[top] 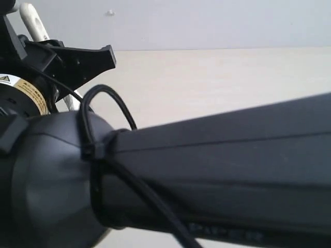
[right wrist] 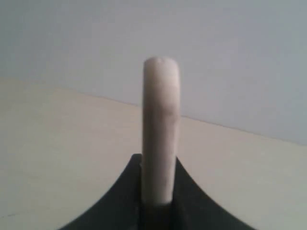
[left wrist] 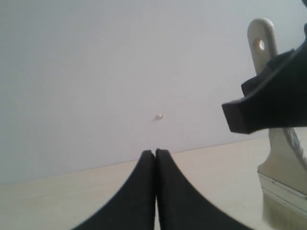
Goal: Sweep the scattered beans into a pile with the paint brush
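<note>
The paint brush [left wrist: 263,52] stands upright, its pale handle with the hole at the top and its silver ferrule [left wrist: 283,189] below. My right gripper [right wrist: 158,160] is shut on the handle [right wrist: 160,120], which rises edge-on between its jaws. In the left wrist view, a black finger [left wrist: 268,100] of that gripper crosses the handle. In the exterior view, the handle tip [top: 32,20] and the gripper's black body [top: 77,59] show at the upper left. My left gripper [left wrist: 154,152] is shut on nothing, high over the table beside the brush. The bristles, the beans and the pile are out of view.
A thick black arm link [top: 207,175] with a cable fills most of the exterior view. Behind it lies the pale tabletop [top: 207,77], which ends at a plain grey-white wall [left wrist: 120,72] carrying a small speck [left wrist: 159,116].
</note>
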Controlling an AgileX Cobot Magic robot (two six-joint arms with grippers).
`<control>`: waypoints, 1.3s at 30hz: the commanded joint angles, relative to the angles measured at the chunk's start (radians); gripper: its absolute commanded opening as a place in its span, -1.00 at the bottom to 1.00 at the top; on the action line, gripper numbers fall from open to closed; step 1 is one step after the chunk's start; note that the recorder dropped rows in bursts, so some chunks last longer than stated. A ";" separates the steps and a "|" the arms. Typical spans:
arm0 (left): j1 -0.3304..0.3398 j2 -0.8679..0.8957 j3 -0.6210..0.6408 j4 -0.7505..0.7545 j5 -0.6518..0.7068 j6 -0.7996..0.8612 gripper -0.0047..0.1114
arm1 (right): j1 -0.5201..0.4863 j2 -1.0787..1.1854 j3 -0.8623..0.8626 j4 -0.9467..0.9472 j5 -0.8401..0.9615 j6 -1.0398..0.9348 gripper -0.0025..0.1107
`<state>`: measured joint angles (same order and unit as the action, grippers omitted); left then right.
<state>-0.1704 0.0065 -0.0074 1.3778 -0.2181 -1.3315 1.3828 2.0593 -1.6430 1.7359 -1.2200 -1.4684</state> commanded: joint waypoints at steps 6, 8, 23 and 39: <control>0.001 -0.007 -0.002 0.001 0.003 0.002 -0.92 | 0.019 -0.001 -0.008 0.008 -0.001 -0.016 -0.96; 0.001 -0.007 -0.002 0.001 0.003 0.002 -0.92 | 0.019 -0.001 -0.008 0.008 -0.001 0.008 -0.96; 0.001 -0.007 -0.002 0.001 0.003 0.002 -0.92 | 0.019 0.000 -0.008 0.008 -0.001 -0.184 -0.96; 0.001 -0.007 -0.002 0.001 0.003 0.002 -0.92 | -0.074 -0.123 0.220 0.008 -0.001 -0.593 -0.96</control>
<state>-0.1704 0.0065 -0.0074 1.3778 -0.2181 -1.3315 1.3446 1.9693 -1.4696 1.7603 -1.2158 -2.0547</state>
